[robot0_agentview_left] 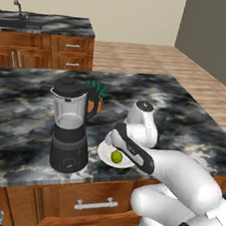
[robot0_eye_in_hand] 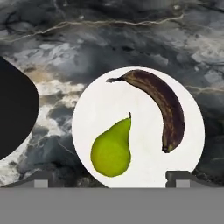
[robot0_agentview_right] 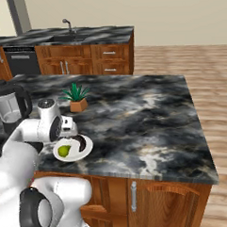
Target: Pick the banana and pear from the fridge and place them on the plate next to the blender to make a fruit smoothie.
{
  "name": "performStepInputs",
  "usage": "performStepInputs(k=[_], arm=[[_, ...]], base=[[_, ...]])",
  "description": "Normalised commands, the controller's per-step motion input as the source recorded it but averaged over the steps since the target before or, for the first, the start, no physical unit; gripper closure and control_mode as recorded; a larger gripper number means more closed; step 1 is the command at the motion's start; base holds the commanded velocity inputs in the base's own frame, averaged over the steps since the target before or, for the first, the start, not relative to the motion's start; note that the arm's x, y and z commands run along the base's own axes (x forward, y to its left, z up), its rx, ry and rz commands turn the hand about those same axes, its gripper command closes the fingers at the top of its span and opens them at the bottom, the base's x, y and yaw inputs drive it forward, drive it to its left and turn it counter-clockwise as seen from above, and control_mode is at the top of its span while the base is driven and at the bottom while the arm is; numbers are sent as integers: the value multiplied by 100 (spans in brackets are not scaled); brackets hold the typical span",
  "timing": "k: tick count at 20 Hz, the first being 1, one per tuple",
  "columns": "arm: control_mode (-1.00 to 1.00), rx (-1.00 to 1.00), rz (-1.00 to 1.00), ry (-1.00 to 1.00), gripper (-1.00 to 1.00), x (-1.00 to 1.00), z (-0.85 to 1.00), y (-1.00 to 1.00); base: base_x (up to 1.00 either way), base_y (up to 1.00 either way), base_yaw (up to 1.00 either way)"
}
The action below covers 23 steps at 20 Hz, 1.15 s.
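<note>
Now the gripper [robot0_eye_in_hand: 111, 177] is hovering over the plate [robot0_eye_in_hand: 100, 105] with its jaws spread wide and holding nothing. The pear [robot0_eye_in_hand: 112, 149] and the banana [robot0_eye_in_hand: 164, 109] are lying side by side, apart, on the plate, just beside the blender [robot0_agentview_left: 71, 125] on the counter [robot0_agentview_right: 148, 113].

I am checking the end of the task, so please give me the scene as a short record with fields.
plate: white plate on the dark marble counter, beside the blender
pear: pear lying on the plate
banana: banana lying on the plate, apart from the pear
gripper: gripper open above the plate, holding nothing
also on counter: small potted plant
</note>
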Motion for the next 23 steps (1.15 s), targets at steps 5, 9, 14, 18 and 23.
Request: performStepInputs(k=[5, 9, 14, 18, 23], arm=[[-100, 0, -5, -51, -100, -100, 73, -40], [-100, 2, 0, -56, -100, -100, 55, -71], [-100, 11, 0, -45, -100, -100, 54, -90], [-100, 13, -5, -31, -100, -98, 88, -97], [-100, 7, -14, -2, -100, -20, 2, -41]], base=[[0, 0, 0], [0, 0, 0], [0, 0, 0], [0, 0, 0], [0, 0, 0]])
